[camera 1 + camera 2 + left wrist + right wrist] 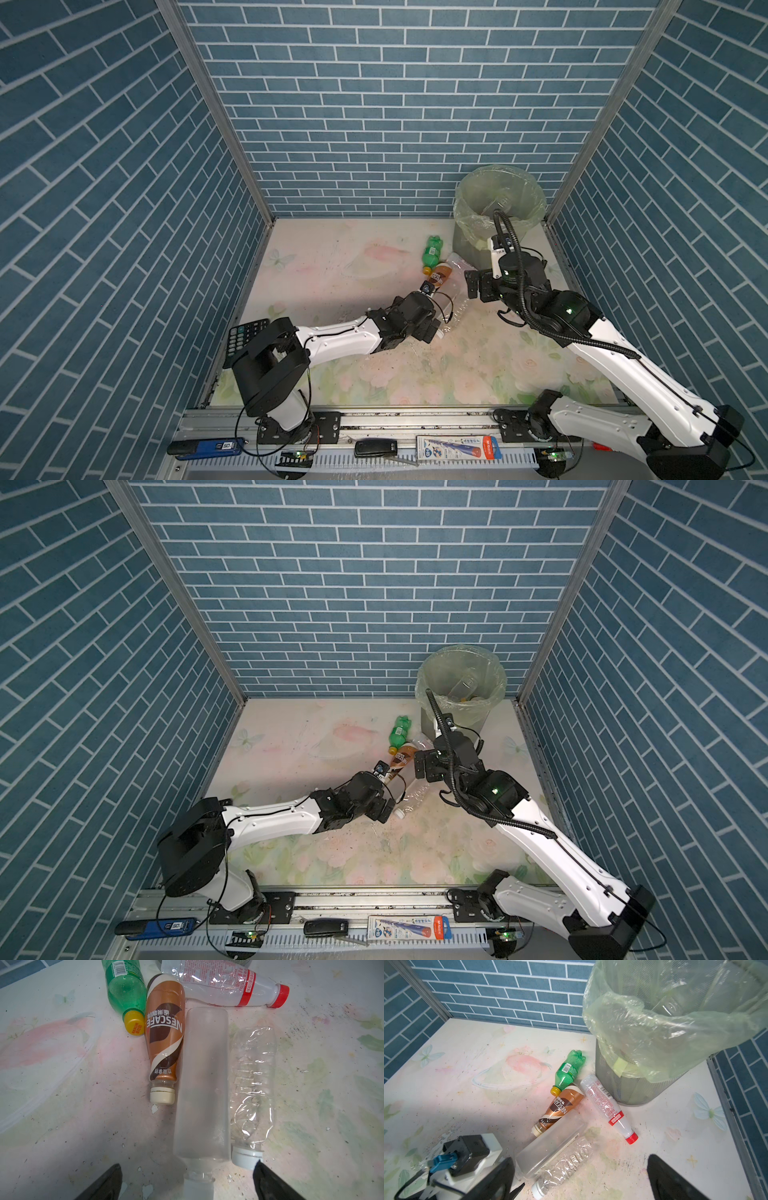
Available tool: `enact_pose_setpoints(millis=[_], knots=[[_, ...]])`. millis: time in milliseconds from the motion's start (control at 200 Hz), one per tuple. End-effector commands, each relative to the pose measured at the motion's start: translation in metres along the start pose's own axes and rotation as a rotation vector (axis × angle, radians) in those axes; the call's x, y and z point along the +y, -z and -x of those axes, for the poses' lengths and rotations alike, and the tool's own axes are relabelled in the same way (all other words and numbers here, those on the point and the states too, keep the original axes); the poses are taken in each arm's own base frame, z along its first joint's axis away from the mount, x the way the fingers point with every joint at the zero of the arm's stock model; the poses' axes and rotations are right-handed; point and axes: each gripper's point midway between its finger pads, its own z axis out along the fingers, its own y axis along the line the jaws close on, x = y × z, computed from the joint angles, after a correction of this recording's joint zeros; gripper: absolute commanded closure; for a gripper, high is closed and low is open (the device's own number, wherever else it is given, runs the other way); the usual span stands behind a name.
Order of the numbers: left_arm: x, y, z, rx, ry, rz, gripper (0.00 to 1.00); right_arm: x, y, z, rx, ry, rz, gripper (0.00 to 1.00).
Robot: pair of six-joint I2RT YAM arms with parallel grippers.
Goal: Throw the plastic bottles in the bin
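Several plastic bottles lie bunched on the flowered table beside the bin (469, 226). They are a green one (124, 987), a brown Nescafe one (164, 1028), a clear one with a red cap (224, 985), a frosted one (203, 1084) and a crumpled clear one with a white cap (252, 1084). My left gripper (187, 1164) is open, its fingers either side of the frosted bottle's neck without touching it. My right gripper (580, 1157) is open above the crumpled bottle (566, 1165), holding nothing. A clear bottle (465, 685) lies inside the bin (428, 679).
The bin stands in the back right corner against the blue brick walls. A black calculator (243, 336) lies at the table's left edge. The left arm's wrist camera (467, 1153) sits close to my right gripper's finger. A stapler (208, 446) and small items rest on the front rail.
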Motion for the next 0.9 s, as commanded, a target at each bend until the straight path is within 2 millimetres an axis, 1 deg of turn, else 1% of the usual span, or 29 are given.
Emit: enact_pose_setpoints(millis=[0, 165, 280, 435, 620, 725, 895], knots=[[0.003, -0.004, 0.009, -0.045, -0.002, 0.037, 0.01, -0.014, -0.008, -0.02, 0.035, -0.027, -0.06, 0.01], [0.001, -0.009, 0.009, -0.051, -0.017, 0.031, 0.03, -0.017, -0.015, -0.035, 0.07, -0.034, -0.058, 0.01], [-0.002, -0.015, 0.007, -0.034, -0.036, 0.031, 0.05, -0.017, -0.021, -0.046, 0.081, -0.051, -0.054, 0.01], [0.001, -0.018, 0.003, -0.023, -0.05, 0.046, 0.06, -0.018, -0.031, -0.06, 0.1, -0.077, -0.053, 0.01], [0.003, -0.019, -0.001, -0.016, -0.048, 0.052, 0.09, -0.021, -0.035, -0.07, 0.113, -0.091, -0.052, 0.01], [0.003, -0.019, -0.003, -0.004, -0.043, 0.05, 0.11, -0.024, -0.038, -0.073, 0.117, -0.103, -0.055, 0.01], [0.002, -0.019, -0.006, -0.003, -0.021, 0.044, 0.12, -0.027, -0.042, -0.078, 0.115, -0.142, -0.041, 0.01]])
